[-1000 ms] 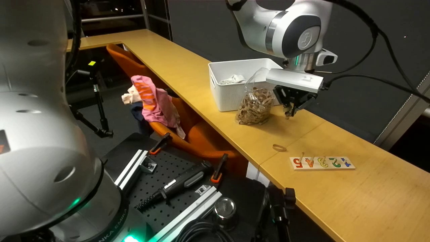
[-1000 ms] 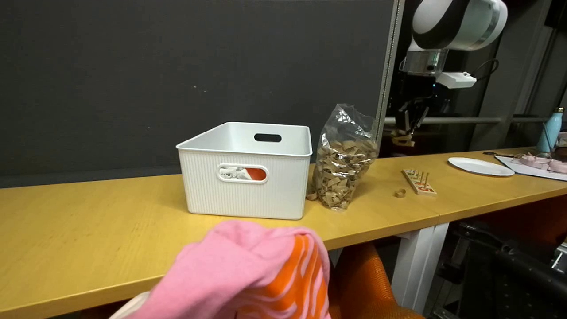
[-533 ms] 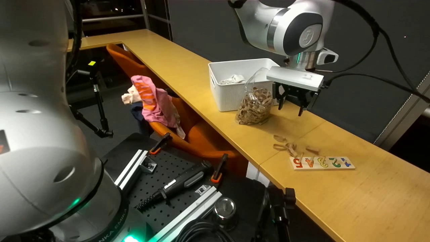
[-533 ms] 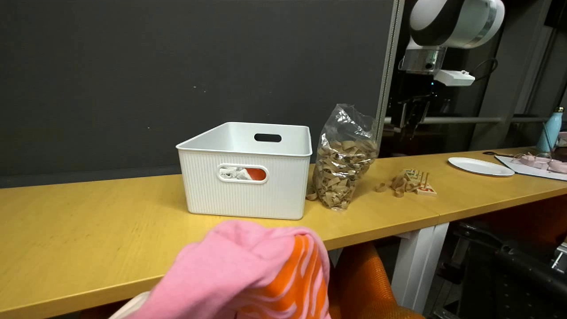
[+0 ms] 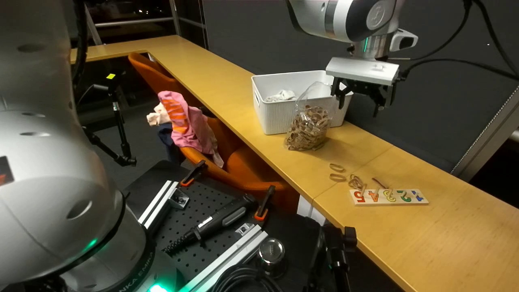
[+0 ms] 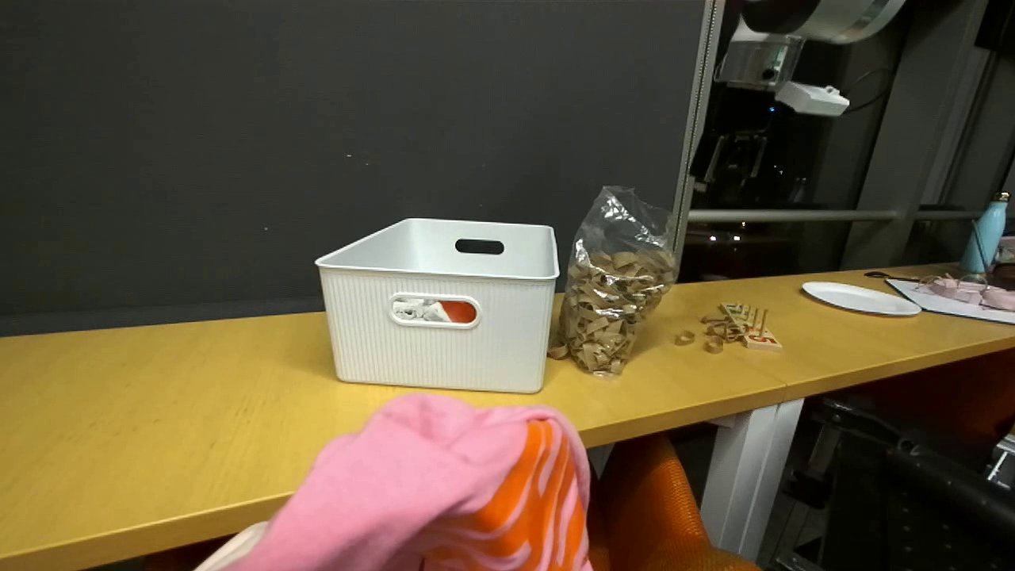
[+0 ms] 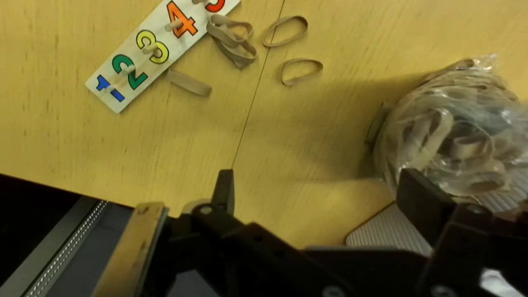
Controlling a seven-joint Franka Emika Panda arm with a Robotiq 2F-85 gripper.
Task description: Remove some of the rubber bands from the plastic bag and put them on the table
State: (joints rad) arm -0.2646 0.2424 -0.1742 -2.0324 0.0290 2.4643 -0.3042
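The clear plastic bag (image 5: 307, 129) stands upright on the table (image 5: 458, 243), packed with tan rubber bands; the wrist view has the bag (image 7: 462, 136) at right. Several loose rubber bands lie on the tabletop beyond it: a small clump (image 5: 356, 183) touching the number board's edge, a flat band (image 7: 189, 83) beside the board, and two separate loops, one of them a nearer loop (image 7: 318, 66) by the table seam. My gripper (image 7: 316, 173) hovers above the table with its jaws wide apart and nothing between them. In an exterior view the gripper (image 6: 732, 176) hangs well above the bands.
A white basket (image 6: 436, 353) with cloth inside stands right beside the bag. The number board (image 7: 140, 68) has upright pegs. Farther along are a white plate (image 6: 860, 299) and a blue bottle (image 6: 986, 234). A pink cloth (image 6: 444, 476) hangs over a chair at the table's edge.
The jaws have opened from their hold on a bunch of rubber bands. Those bands fell onto the table near the number board, and the gripper then rose. The bag has not moved.
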